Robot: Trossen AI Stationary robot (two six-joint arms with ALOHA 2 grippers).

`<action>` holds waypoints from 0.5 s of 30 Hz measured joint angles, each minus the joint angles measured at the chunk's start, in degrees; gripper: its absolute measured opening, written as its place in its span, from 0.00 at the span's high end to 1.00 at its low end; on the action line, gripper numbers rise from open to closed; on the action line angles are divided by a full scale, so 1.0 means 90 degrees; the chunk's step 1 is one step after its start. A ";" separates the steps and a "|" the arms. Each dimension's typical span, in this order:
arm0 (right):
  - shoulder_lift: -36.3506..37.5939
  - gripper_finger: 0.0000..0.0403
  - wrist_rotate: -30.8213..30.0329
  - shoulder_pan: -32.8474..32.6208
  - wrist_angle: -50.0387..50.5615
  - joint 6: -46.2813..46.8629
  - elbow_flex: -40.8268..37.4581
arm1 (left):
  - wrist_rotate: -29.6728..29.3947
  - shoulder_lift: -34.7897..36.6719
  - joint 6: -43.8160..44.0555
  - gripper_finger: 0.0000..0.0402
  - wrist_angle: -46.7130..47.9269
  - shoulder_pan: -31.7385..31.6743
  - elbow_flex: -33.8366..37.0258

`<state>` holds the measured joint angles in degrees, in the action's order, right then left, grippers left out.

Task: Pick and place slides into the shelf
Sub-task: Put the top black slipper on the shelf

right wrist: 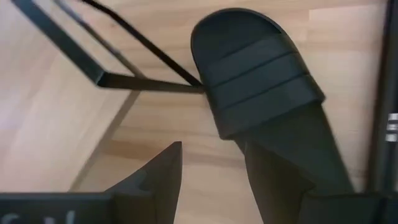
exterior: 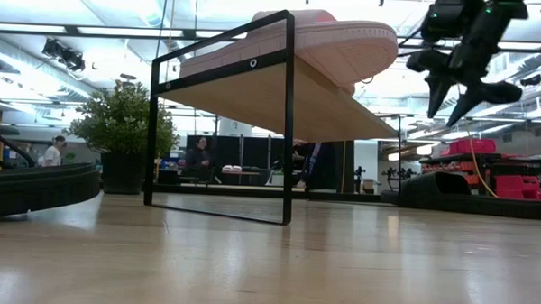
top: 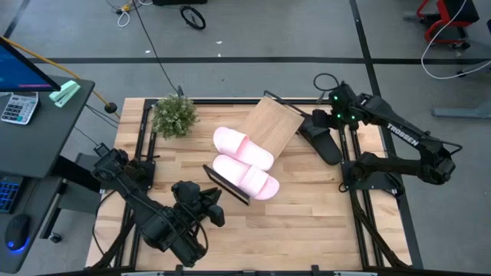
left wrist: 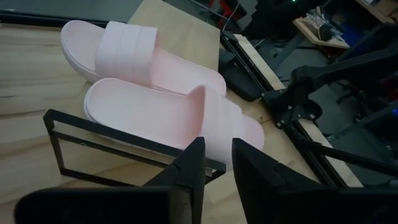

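Shelf (top: 270, 125): two pink slides (top: 244, 162) on it (side by side); left gripper (top: 212, 205) released beside it; right gripper (right wrist: 208, 163) spread over black slide (right wrist: 264, 87).

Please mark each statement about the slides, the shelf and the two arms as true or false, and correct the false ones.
1. Two pink slides lie on the shelf. True.
2. The plant stands on the shelf. False: it stands on the tabletop, beside the shelf, near the far left corner.
3. The right gripper hangs over a black slide, jaws open. True.
4. The left gripper holds a pink slide. False: nothing is between its jaws; the pink slides lie beyond it on the shelf.
5. The black slide by the right arm already lies on the shelf. False: it lies on the tabletop beside the shelf's end frame.
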<state>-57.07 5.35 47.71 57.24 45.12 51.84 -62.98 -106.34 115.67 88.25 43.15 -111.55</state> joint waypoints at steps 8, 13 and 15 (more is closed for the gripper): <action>0.1053 0.55 -0.0072 0.0229 -0.1354 0.1789 -0.1425 | 0.0014 0.0000 0.0021 0.73 0.0067 -0.0147 0.0000; 0.1622 0.55 -0.0496 0.0228 -0.1881 0.2911 -0.2104 | 0.0014 -0.0002 0.0016 0.71 0.0068 -0.0266 0.0000; 0.1767 0.55 -0.0618 0.0230 -0.1996 0.3288 -0.2307 | 0.0017 -0.0002 0.0013 0.71 0.0068 -0.0313 0.0000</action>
<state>-41.17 -0.21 49.78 39.27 74.72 31.08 -62.83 -106.37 115.79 88.86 40.33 -111.55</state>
